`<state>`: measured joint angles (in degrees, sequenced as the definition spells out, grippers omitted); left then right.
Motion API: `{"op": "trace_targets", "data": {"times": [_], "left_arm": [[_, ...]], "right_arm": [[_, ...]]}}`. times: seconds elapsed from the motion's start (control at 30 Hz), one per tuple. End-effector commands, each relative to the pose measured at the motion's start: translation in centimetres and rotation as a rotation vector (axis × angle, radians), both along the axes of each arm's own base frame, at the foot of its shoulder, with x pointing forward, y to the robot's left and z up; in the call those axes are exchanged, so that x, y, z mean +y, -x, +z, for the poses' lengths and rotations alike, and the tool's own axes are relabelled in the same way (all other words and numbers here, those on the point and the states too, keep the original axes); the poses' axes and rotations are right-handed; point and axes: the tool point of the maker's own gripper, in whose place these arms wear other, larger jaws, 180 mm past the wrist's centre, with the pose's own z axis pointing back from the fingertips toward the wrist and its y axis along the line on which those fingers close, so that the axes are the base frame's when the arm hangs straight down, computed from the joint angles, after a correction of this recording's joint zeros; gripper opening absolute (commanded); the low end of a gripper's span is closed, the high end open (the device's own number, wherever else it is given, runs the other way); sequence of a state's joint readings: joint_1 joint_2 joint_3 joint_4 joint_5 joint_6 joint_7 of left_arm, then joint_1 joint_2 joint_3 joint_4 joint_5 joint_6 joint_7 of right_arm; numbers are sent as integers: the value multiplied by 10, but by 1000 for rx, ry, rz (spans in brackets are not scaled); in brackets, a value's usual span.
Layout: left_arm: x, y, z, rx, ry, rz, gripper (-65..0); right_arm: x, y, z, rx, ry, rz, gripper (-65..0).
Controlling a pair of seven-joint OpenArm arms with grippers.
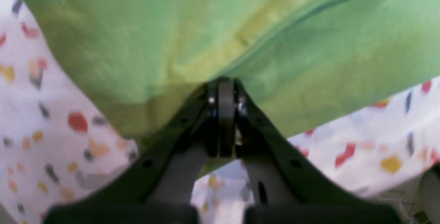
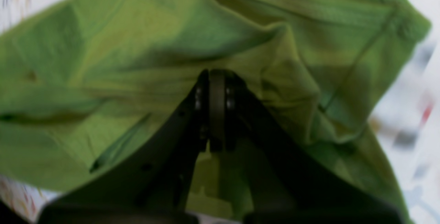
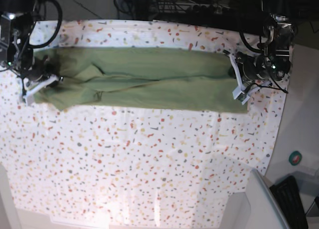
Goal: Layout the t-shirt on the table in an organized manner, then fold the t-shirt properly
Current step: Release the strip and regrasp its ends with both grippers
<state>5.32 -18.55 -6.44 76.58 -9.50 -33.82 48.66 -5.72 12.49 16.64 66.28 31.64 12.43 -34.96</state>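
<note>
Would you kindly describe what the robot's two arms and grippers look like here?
Both are built alike. The left gripper and right gripper have matte black fingers forming a V, with small holes and silver screws at the tips. From the base view, white parts sit at each wrist, and black cables loop behind dark arm bodies.

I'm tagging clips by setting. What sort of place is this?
Probably a robotics lab bench, not a home: a table under a speckled cloth, cables and equipment behind it, one t-shirt stretched between two arms.
</note>
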Motion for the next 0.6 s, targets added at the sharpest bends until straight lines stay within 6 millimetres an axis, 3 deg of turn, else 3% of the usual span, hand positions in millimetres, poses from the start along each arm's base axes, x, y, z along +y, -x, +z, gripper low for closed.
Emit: {"op": "trace_targets", "data": {"times": [0.0, 0.07, 0.2, 0.27, 0.43, 0.57], "left_arm": [[2, -18, 7, -36, -2, 14, -650], [-4, -32, 7, -59, 27, 30, -650], [-13, -50, 14, -100, 55, 35, -650], [-15, -54, 21, -125, 53, 26, -650], [-5, -51, 44, -195, 26, 15, -650], [-3, -46, 49, -212, 22, 21, -650]], "right_arm": [[-17, 0, -5, 32, 48, -20, -650], [-28, -13, -4, 25, 54, -39, -650], [-28, -32, 10, -24, 63, -31, -650], [-25, -27, 19, -39, 74, -6, -650], [-2, -33, 72, -180, 114, 76, -650], [6, -53, 104, -277, 131, 93, -650]]}}
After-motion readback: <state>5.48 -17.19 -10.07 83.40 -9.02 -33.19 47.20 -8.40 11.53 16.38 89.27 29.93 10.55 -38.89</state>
